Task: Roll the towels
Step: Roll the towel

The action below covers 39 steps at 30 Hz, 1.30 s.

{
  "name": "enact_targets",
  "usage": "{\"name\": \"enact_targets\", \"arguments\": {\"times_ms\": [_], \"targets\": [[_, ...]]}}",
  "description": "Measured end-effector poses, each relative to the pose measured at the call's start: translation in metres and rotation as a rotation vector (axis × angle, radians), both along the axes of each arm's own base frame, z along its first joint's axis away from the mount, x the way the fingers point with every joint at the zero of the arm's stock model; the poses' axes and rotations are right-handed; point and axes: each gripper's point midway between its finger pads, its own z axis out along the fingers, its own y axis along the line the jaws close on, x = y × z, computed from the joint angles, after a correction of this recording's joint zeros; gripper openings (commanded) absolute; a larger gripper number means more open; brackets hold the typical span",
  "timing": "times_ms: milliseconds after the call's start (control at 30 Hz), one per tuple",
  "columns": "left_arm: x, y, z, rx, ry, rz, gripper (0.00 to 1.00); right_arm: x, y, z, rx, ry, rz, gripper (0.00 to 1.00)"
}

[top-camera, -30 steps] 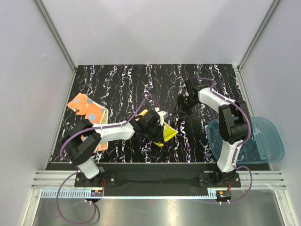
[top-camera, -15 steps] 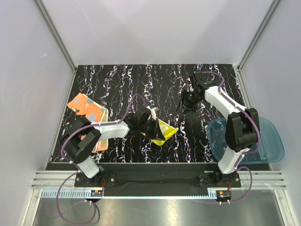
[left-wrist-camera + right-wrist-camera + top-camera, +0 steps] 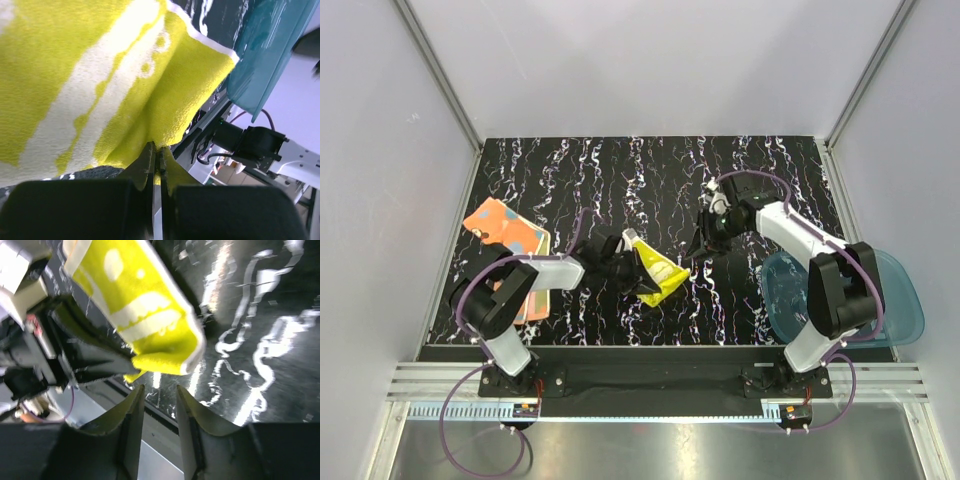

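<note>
Yellow towel [image 3: 656, 272] — bunched at mid-table, near the front, pinched at one fold by the left gripper [image 3: 623, 262], whose jaws are pressed together on the cloth. Orange dotted towel [image 3: 510, 232] — lies flat at the left edge of the table [image 3: 620, 175], well apart from both grippers. Right gripper [image 3: 709, 240] — just right of the yellow towel, jaws apart and holding nothing; blue tray [image 3: 890, 300] sits at the table's right edge.

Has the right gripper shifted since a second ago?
Yes. The right gripper swung out toward the far edge, then came back toward the yellow towel, away from the blue tray.
</note>
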Motion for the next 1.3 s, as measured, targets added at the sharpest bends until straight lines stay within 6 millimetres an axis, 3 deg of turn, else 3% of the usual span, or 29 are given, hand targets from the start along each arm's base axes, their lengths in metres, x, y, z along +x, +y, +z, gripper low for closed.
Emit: {"name": "enact_targets", "arguments": {"times_ms": [133,433,800,1067,1133,1300], "targets": [[0.004,0.008,-0.008,0.023,0.046,0.032,0.00,-0.017,0.021,-0.005,0.038,0.004,0.075,0.30],[0.003,0.020,-0.027,0.071,0.126,0.058,0.00,-0.037,0.063,-0.010,0.097,-0.013,0.213,0.24],[0.006,0.020,-0.029,0.084,0.132,0.030,0.00,-0.039,0.065,-0.047,0.070,0.076,0.231,0.23],[0.007,0.019,-0.029,0.105,0.121,-0.017,0.01,-0.030,0.068,-0.076,0.035,0.124,0.230,0.20],[0.007,0.020,-0.028,0.112,0.117,-0.026,0.06,-0.025,0.069,-0.080,0.025,0.123,0.226,0.19],[0.008,0.025,-0.029,0.134,0.105,-0.044,0.35,-0.019,0.069,-0.090,0.002,0.133,0.214,0.18]]}}
